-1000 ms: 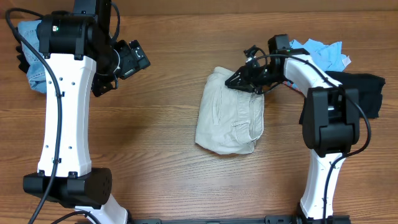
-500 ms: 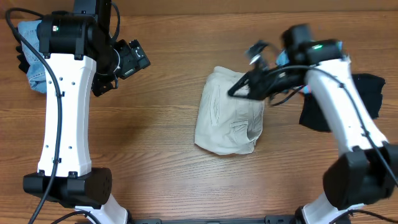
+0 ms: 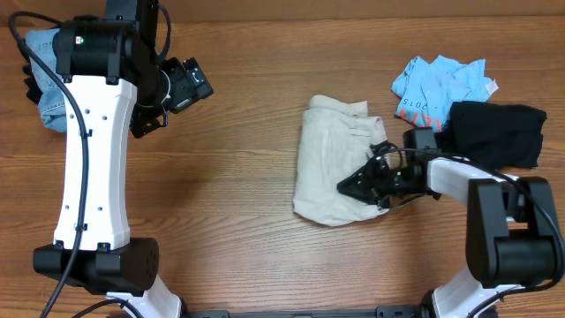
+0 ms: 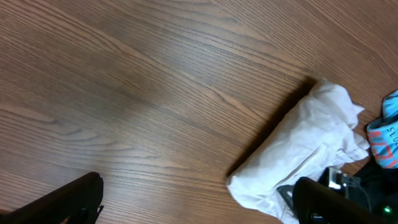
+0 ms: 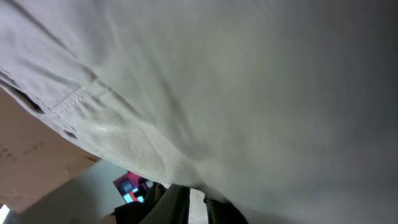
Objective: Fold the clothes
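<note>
Seen from overhead, a wooden table (image 3: 229, 203) holds a loosely folded pair of cream trousers (image 3: 331, 159) slightly right of centre. The right gripper (image 3: 353, 185) lies low against the trousers' lower right edge, its tip on the fabric. A crumpled light-blue tee (image 3: 437, 84) sits at the far right, touching a black garment (image 3: 494, 132) just below it. Blue denim (image 3: 44, 106) is bunched at the far left, partly hidden behind the left arm. The left gripper (image 3: 187, 86) is up over bare wood, well apart from the trousers. In the left wrist view, its two dark fingers (image 4: 68, 199) sit at opposite bottom corners, spread wide with nothing between them, and the trousers lie as a pale bundle on the wood at lower right. In the right wrist view, cream cloth with a stitched seam fills nearly the whole picture; at the bottom edge the dark fingers are pinched close together on a sliver of that cloth.
</note>
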Motion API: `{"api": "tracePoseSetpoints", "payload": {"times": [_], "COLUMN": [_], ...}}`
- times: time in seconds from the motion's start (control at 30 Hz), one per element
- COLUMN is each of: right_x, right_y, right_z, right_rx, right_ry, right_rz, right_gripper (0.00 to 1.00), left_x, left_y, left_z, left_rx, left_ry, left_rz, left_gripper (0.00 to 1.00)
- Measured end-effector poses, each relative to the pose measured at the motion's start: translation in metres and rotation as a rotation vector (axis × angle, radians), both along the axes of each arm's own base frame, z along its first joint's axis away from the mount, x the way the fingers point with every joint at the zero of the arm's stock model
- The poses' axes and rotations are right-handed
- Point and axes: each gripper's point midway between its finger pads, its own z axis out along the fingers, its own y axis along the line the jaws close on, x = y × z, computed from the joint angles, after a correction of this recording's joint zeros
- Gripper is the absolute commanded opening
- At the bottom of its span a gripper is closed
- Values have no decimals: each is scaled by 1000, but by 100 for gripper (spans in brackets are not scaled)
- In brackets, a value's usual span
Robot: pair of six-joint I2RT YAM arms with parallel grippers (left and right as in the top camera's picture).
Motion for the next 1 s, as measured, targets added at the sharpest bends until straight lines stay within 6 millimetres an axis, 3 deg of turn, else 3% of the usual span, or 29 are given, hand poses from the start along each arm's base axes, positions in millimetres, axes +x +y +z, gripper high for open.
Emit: {"api": "tracePoseSetpoints", "payload": {"times": [0.1, 0.2, 0.27, 0.3, 0.33, 0.4, 0.47, 0.5, 0.53, 0.6, 0.67, 0.77, 0.83, 1.0], "right_x": [11, 12, 15, 19, 25, 34, 44, 49, 51, 56, 54, 53, 54, 54], "right_y": [-18, -20, -19, -20, -20, -21, -25, -30, -37, -51, -65, -83, -94, -103], "right_z": [2, 7, 19, 35, 52, 93, 136, 157, 166, 168, 152, 135, 129, 124], "right_rx": [8, 29, 35, 30, 27, 21, -4, -47, -95, -201, -308, -440, -506, -564], "right_ry": [-20, -24, -23, -54, -94, -178, -284, -339, -356, -363, -316, -272, -261, -245], "right_rz": [-60, -60, -53, -46, -42, -36, -42, -50, -65, -96, -117, -138, -154, -177], "right_gripper": [14, 14, 15, 18, 33, 79, 94, 100, 100, 100, 100, 100, 100, 100], "left_x": [1, 5, 9, 12, 16, 23, 27, 27, 25, 28, 29, 28, 18, 4], "left_y": [0, -2, -6, -8, -17, -35, -60, -79, -88, -112, -136, -160, -176, -210], "left_z": [0, 2, 3, 4, 6, 5, -6, -22, -30, -57, -90, -124, -148, -175], "left_rx": [3, 5, -4, -9, -21, -37, -56, -75, -84, -132, -208, -307, -362, -419], "left_ry": [-6, -29, -54, -67, -94, -132, -144, -134, -119, -117, -123, -150, -143, -192], "left_rz": [-16, -58, -102, -119, -174, -249, -331, -382, -402, -459, -515, -570, -608, -697], "left_gripper": [100, 100, 100, 100, 100, 100, 100, 100, 100, 100, 100, 100, 100, 100]}}
